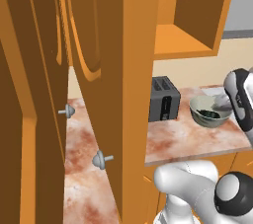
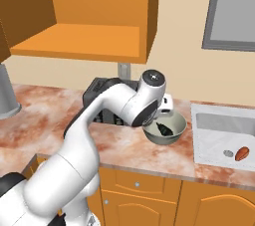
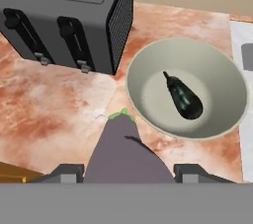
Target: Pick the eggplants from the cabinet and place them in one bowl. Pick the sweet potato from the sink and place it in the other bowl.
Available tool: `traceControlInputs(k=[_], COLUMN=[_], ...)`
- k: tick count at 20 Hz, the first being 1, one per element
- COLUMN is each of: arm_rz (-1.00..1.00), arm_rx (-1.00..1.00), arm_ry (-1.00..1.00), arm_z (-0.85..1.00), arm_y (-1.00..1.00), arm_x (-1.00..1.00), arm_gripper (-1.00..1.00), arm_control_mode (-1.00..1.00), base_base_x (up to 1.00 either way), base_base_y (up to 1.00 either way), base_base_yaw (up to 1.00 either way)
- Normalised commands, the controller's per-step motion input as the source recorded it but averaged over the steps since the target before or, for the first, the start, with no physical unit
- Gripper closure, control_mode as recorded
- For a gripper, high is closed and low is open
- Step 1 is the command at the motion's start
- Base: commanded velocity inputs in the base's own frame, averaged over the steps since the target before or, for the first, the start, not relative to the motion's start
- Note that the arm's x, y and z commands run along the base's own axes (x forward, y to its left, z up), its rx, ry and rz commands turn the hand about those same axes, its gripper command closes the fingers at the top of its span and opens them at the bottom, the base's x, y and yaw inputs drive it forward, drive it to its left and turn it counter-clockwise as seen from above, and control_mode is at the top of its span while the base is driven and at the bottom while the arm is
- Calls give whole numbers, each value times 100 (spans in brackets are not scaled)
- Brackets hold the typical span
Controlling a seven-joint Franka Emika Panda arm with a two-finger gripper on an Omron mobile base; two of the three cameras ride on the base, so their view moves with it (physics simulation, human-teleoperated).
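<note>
Item: second eggplant [image 3: 123, 151], purplish with a green cap, low centre of the hand view. It sat between the two finger tips, cap pointing away, so the claw [image 3: 127, 171] was closed on it, apparently to carry it to its bowl.

Item: first eggplant [image 3: 183, 98], dark and glossy, right of centre in the hand view. It lay inside the pale bowl [image 3: 148, 60], on the bottom, stem toward the upper left. One of the pair was thus already delivered.

Item: pale bowl, also centre right of the right base view [image 2: 177, 138] and right of the left base view [image 1: 197, 104]. It stood on the marbled tabletop [image 3: 54, 104] just beside the black toaster [image 3: 69, 16], not touching it. The held eggplant hovered just short of the near rim, so the release was judged not yet due; the hand needed to go further over the bowl first.

Item: sweet potato [image 2: 242, 153], lower right of the right base view. It rested in the sink [image 2: 214, 143] near the drain, untouched.

Item: cabinet [image 1: 99, 70], left half of the left base view, door swung open, knobs showing.
</note>
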Motion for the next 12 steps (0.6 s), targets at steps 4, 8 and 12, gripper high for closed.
traceControlInputs(k=[4, 8, 12], arm_rz=[0, -1, -4], arm_rx=[-2, -1, -1], arm_ry=[-4, -4, -1], arm_z=[-30, -21, -16], arm_y=[0, 0, 0], arm_x=[11, 9, 13], arm_gripper=[100, 100, 100], arm_control_mode=[-100, -100, -100], base_base_x=[0, 0, 0], base_base_y=[0, 0, 0], base_base_yaw=[0, 0, 0])
